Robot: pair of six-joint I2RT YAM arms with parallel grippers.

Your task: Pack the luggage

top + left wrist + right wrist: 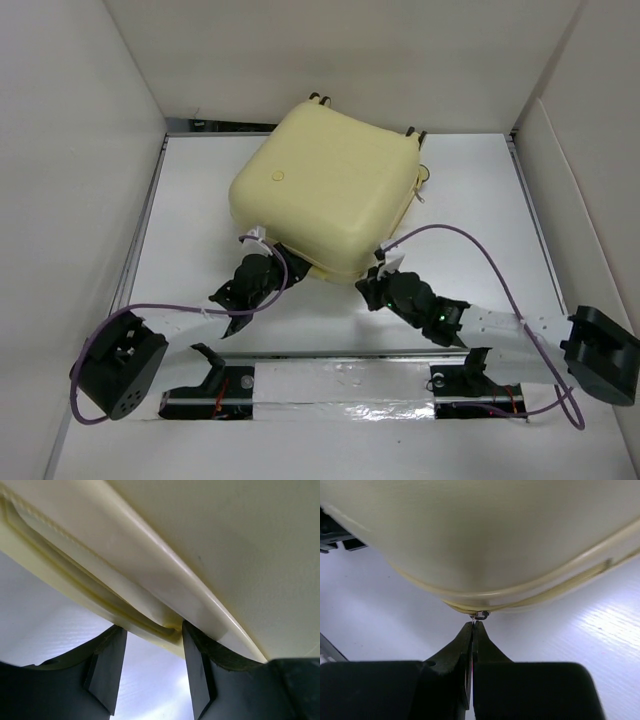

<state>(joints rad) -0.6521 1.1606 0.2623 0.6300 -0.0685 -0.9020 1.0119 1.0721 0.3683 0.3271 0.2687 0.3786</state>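
Observation:
The luggage [325,185] is a pale-yellow hard shell. It lies closed and flat at the table's far middle, and it fills the top of the left wrist view [225,545] and the right wrist view [480,540]. My left gripper [266,258] is at its near-left edge. The fingertips [192,645] stand apart and are closing on the seam rim that sits between them. My right gripper [381,272] is at the near corner. There its fingers [476,626] are shut on the thin tab of the small metal zipper pull [481,614].
White walls close in on the left, back and right of the white table [200,200]. Black caster wheels [320,98] stick out at the luggage's far edge. Purple cables [470,240] loop over both arms. A taped rail [340,385] and the arm bases line the near edge.

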